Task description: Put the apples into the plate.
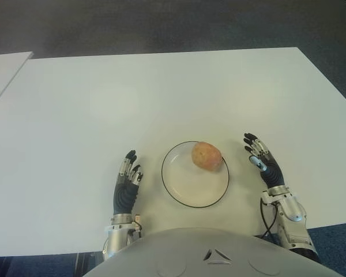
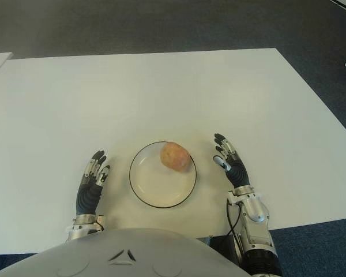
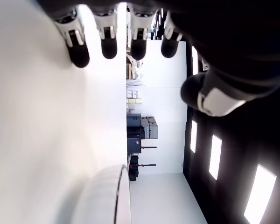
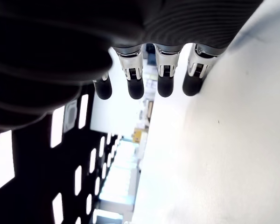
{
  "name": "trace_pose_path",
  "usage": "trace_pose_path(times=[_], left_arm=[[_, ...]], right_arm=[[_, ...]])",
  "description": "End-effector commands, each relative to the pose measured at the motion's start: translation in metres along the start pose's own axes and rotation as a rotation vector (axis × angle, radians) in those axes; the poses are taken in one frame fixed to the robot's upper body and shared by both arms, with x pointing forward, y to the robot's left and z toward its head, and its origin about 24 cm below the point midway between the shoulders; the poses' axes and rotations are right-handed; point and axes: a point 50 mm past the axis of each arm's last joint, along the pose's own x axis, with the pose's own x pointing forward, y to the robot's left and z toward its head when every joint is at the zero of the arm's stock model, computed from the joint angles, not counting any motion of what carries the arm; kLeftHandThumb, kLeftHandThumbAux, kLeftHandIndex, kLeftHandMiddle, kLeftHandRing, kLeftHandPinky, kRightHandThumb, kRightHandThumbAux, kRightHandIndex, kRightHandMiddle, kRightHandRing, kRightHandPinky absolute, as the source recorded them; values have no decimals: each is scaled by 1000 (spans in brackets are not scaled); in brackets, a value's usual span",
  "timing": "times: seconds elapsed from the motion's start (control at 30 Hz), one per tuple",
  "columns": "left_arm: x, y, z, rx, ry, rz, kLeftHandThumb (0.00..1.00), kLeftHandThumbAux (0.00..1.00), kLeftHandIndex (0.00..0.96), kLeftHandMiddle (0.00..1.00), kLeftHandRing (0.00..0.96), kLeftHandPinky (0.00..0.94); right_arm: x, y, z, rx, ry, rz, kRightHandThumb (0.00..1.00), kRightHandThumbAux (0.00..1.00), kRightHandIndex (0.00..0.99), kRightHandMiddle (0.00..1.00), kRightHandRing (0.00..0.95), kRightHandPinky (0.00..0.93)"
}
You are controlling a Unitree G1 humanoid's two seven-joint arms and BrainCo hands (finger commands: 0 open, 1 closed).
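Apple (image 1: 206, 156): one only, reddish-yellow, lying inside the plate on its far right part, close to the rim there.
Plate (image 1: 184, 190): white, round, with a thin dark rim, flat on the surface right in front of my body, between my two hands.
My left hand (image 1: 127, 180): shows just left of the plate, apart from its rim, palm toward the plate, fingers stretched forward and loosely together, holding nothing. In its wrist view the four fingertips (image 3: 108, 47) hang straight side by side, the thumb apart from them, and the plate's edge shows beyond.
My right hand (image 2: 229, 162): shows just right of the plate, level with the apple, not touching either. Fingers extended and slightly spread, nothing held. Its wrist view shows the fingertips (image 4: 165, 85) in a row near the bare white surface.
Surface (image 1: 161, 92): a wide white tabletop, bare apart from the plate.
Beyond: dark floor past the far edge, and a corner of a second white table (image 1: 3, 69) at far left.
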Motion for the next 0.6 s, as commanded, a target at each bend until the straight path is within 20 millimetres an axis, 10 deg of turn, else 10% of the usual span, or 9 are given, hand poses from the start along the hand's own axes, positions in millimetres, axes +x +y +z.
trace_pose_path(times=[0.03, 0.6], left_arm=[[-5, 5, -5, 32, 19, 4, 10, 492, 0, 0, 0, 0], [-5, 10, -4, 25, 20, -1, 40, 501, 0, 0, 0, 0]], right_arm=[[-11, 26, -16, 67, 53, 9, 16, 396, 0, 0, 0, 0], [-16, 41, -20, 135, 84, -23, 29, 469, 0, 0, 0, 0]])
